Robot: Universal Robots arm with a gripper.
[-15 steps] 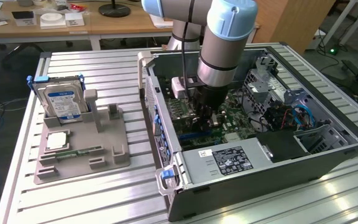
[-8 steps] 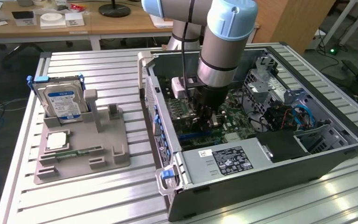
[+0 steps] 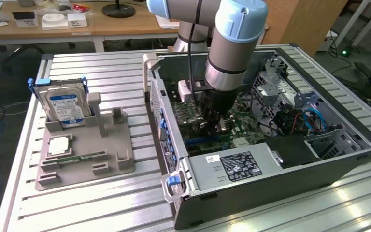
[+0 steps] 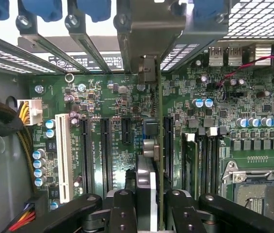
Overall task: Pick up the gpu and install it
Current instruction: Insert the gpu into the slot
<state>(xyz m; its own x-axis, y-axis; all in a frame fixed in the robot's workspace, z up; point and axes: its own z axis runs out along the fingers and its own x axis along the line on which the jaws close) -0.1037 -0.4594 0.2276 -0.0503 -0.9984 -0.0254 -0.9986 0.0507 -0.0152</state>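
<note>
My gripper (image 3: 212, 124) is lowered inside the open computer case (image 3: 340, 162), over the green motherboard (image 3: 247, 123). In the wrist view the gripper (image 4: 149, 206) is shut on the gpu (image 4: 151, 145), a thin card seen edge-on and standing upright between the black fingers (image 4: 122, 213). The card's metal bracket (image 4: 144, 34) lies against the rear expansion openings of the case. Its lower edge runs along the motherboard (image 4: 107, 97) among the black expansion slots (image 4: 86, 155). I cannot tell whether it is seated in a slot.
A grey fixture (image 3: 85, 159) on the exterior view's left holds a silver hard drive (image 3: 66, 104), a small green memory stick (image 3: 82, 157) and a square chip (image 3: 60, 145). The power supply (image 3: 237, 164), drive cage and cables (image 3: 301, 121) crowd the case around the gripper.
</note>
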